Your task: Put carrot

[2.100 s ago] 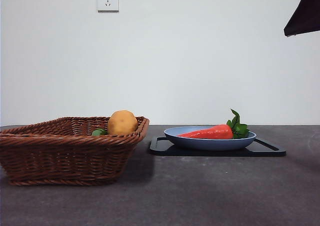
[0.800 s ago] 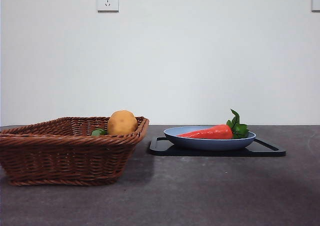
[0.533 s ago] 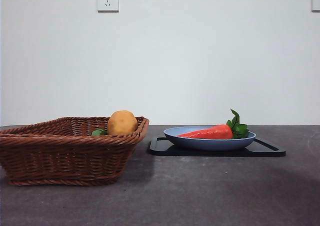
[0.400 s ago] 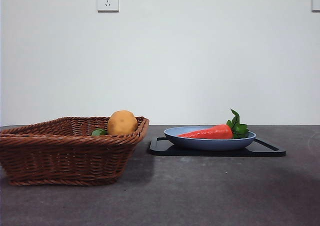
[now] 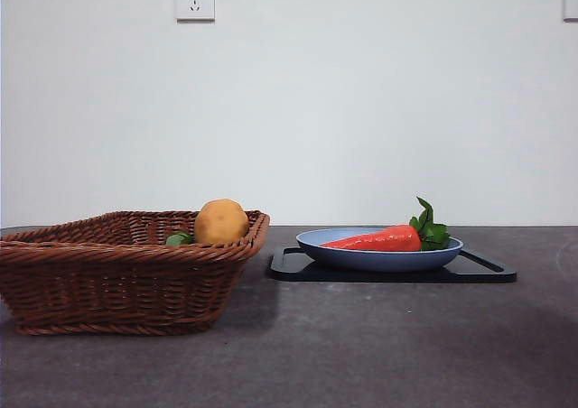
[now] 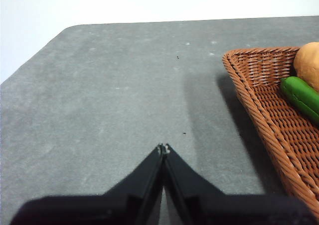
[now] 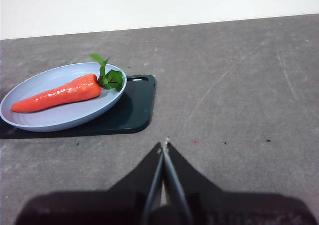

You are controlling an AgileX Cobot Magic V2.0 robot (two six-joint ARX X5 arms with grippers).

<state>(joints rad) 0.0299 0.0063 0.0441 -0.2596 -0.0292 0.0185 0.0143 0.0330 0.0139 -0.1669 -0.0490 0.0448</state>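
Note:
The glossy orange-red carrot (image 5: pixel 379 239) with green leaves lies in a blue plate (image 5: pixel 379 260) on a black tray (image 5: pixel 488 271), right of centre in the front view. It also shows in the right wrist view (image 7: pixel 57 92), lying in the plate (image 7: pixel 60 116). My right gripper (image 7: pixel 165 148) is shut and empty, over bare table some way from the tray. My left gripper (image 6: pixel 163 148) is shut and empty over bare table beside the wicker basket (image 6: pixel 269 115). Neither arm shows in the front view.
The brown wicker basket (image 5: pixel 108 277) stands at the left and holds a yellow-brown potato (image 5: pixel 221 221) and a small green vegetable (image 5: pixel 179 238). A wall socket (image 5: pixel 194 0) is on the white wall behind. The table is dark grey.
The dark arm tip at the top right corner of the front view has gone out of view. The carrot, plate and basket have not moved.

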